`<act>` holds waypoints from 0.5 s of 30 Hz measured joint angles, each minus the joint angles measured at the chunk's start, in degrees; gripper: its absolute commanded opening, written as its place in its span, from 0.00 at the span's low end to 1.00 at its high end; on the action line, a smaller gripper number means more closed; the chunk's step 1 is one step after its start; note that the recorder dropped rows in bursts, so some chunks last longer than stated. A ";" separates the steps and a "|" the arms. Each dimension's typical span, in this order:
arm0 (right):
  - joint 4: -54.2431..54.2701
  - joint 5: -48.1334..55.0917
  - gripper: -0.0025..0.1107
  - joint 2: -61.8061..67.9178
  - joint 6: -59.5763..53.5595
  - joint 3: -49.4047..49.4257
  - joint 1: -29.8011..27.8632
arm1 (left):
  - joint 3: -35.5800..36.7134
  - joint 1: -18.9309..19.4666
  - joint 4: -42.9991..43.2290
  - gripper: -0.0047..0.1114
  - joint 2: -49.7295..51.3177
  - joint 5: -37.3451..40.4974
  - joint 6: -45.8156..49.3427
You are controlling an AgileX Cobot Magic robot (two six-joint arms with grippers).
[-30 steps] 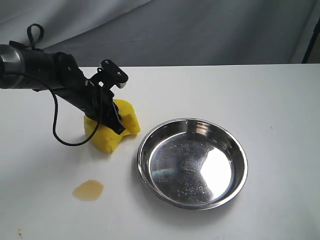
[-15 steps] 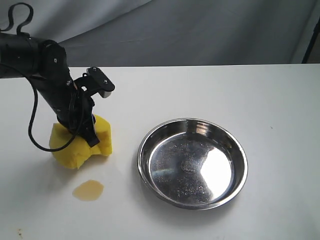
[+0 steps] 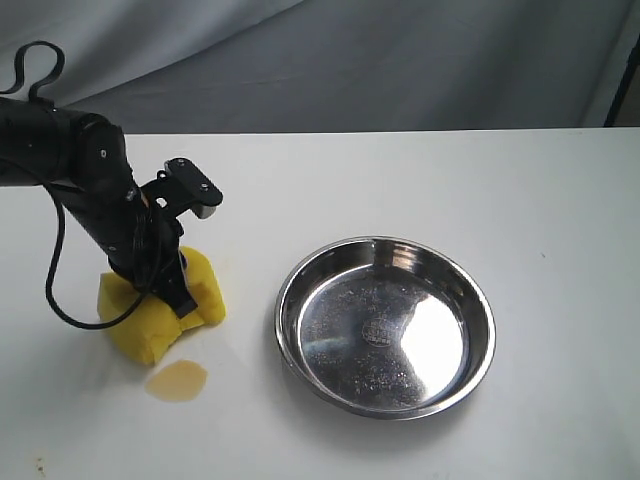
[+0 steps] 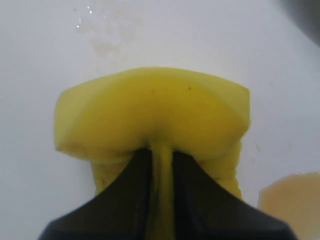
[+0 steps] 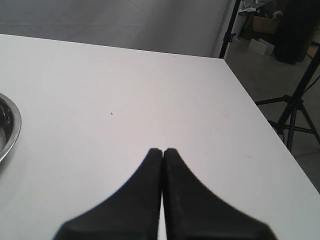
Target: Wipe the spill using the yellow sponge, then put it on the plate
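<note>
The left gripper (image 4: 161,156) has its jaws pinched deep into the yellow sponge (image 3: 150,340), near the table's (image 3: 560,200) left edge. The spill (image 3: 177,380) lies just beside the sponge, toward the front edge. The plate (image 3: 283,310) sits mid-table. The right gripper (image 5: 163,152), jaws closed on nothing, is well apart.

Your white counter (image 3: 540,190) is evenly lit and casts only soft shadows. Behind its far edge you have a grey cloth backdrop (image 3: 400,60) hanging in loose folds. Past the counter's corner in the right wrist view, a black tripod (image 5: 294,102) stands on a grey floor (image 5: 250,70).
</note>
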 measured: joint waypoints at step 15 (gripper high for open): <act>0.00 0.00 0.02 0.00 0.00 0.00 0.00 | 5.60 0.00 1.21 0.04 -1.39 -1.41 -8.00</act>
